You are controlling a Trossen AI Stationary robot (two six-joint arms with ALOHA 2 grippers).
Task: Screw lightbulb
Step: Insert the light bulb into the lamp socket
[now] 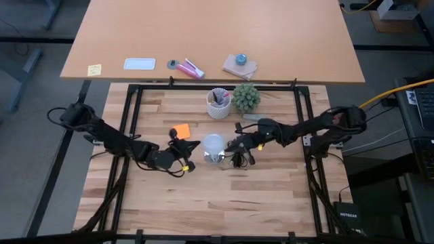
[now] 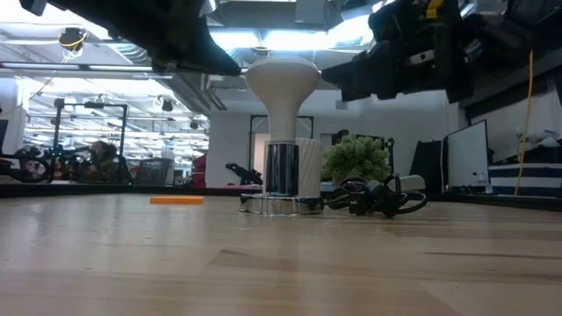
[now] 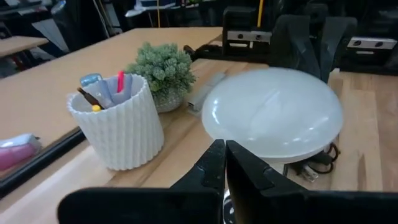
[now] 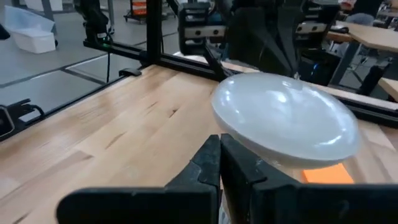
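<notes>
The frosted white lightbulb point(image 1: 213, 144) stands upright, dome up, with its grey-silver base point(image 2: 282, 168) in the shiny round socket disc point(image 2: 281, 205) at the table's middle. My left gripper point(image 1: 196, 145) is shut just to the left of the dome, level with its top point(image 3: 224, 146). My right gripper point(image 1: 230, 144) is shut just to the right of the dome point(image 4: 219, 140). In the low view a small gap shows between each gripper and the dome point(image 2: 281, 75). The socket's black cord point(image 2: 378, 195) lies coiled to the right of the disc.
A white ribbed cup point(image 1: 218, 103) with pens and a small green plant point(image 1: 246, 97) stand behind the bulb. An orange note point(image 1: 181, 130) lies to the left of it, and a small grey bar point(image 1: 251, 116) near the plant. Bare wood lies toward the near edge.
</notes>
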